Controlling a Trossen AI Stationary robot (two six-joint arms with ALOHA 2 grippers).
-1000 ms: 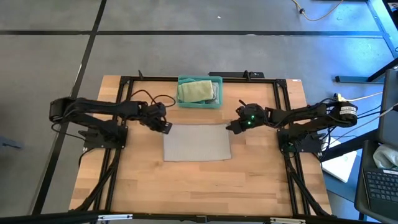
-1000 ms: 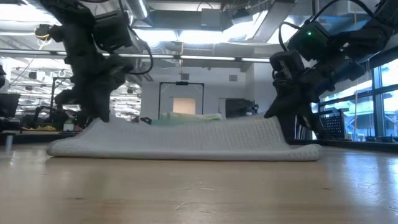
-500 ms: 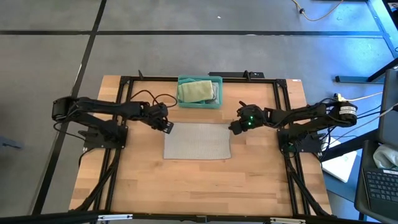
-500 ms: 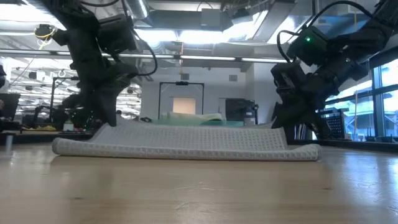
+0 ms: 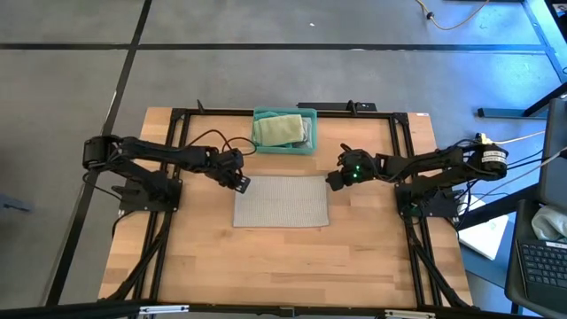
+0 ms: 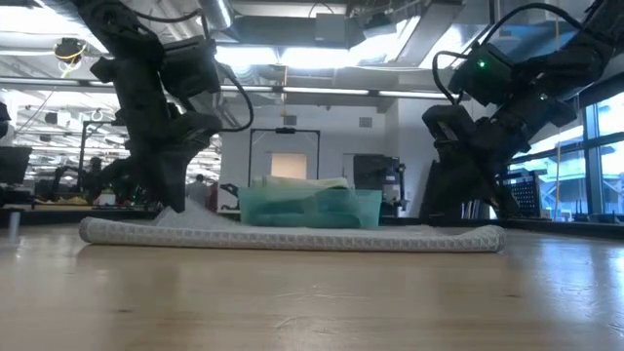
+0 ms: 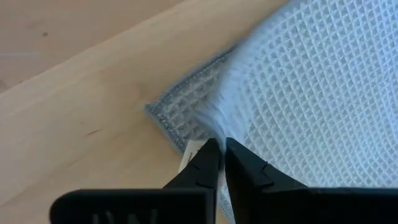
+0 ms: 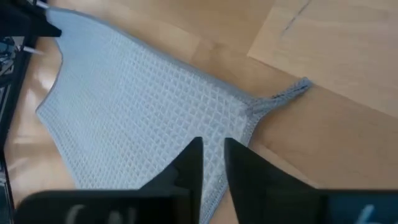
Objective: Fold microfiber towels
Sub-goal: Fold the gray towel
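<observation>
Both grippers at the far corners of a flat grey towel

Left gripper [image 5: 242, 183]: fingers nearly together, just letting go of the grey towel [image 5: 281, 201] at its corner right at the fingertips. Right gripper [image 5: 332, 182]: fingers a little apart, the opposite far corner just ahead of them, apparently unheld. Beyond both, a teal bin [image 5: 284, 144] holds a pale green towel [image 5: 277, 129].

I count one grey towel [image 5: 281, 201] spread flat on my table [image 5: 266, 266]. One teal bin [image 5: 285, 144] sits at the far edge, holding one pale green towel [image 5: 276, 129] that I can make out. I have two pincers: my left pincer [image 5: 243, 183] and my right pincer [image 5: 331, 181].
</observation>
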